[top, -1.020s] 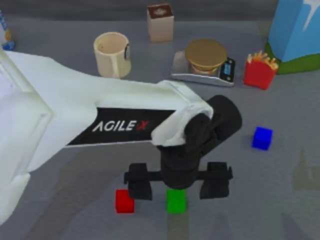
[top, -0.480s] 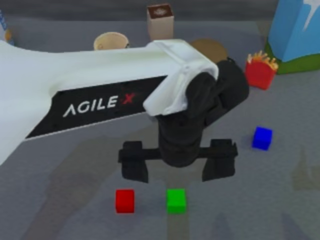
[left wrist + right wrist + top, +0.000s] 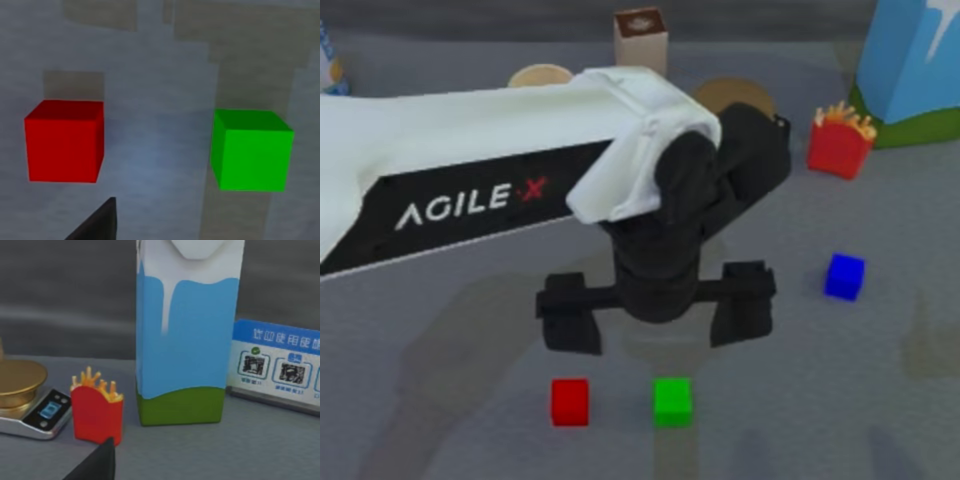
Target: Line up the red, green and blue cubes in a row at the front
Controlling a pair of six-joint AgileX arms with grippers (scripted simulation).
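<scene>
From above, you see the left gripper point(image 3: 655, 320) hanging over the middle of the bench point(image 3: 440, 400) with its fingers spread wide and nothing between them. The red cube point(image 3: 570, 401) and the green cube point(image 3: 672, 400) sit side by side near the front edge, apart from each other and below the gripper. The blue cube point(image 3: 844, 276) lies well apart to the right, farther back. Behind the arm stand a brown box point(image 3: 640, 35), a fries carton point(image 3: 840, 142) and a blue milk carton point(image 3: 915, 70).

In the left wrist view, you look down on the red cube point(image 3: 64, 141) and the green cube point(image 3: 252, 150), both flat on the bench.

In the right wrist view, you face the fries carton point(image 3: 96, 410), the milk carton point(image 3: 185, 335), a scale point(image 3: 30, 405) and a sign point(image 3: 280, 365); you cannot tell how the right fingers stand.
</scene>
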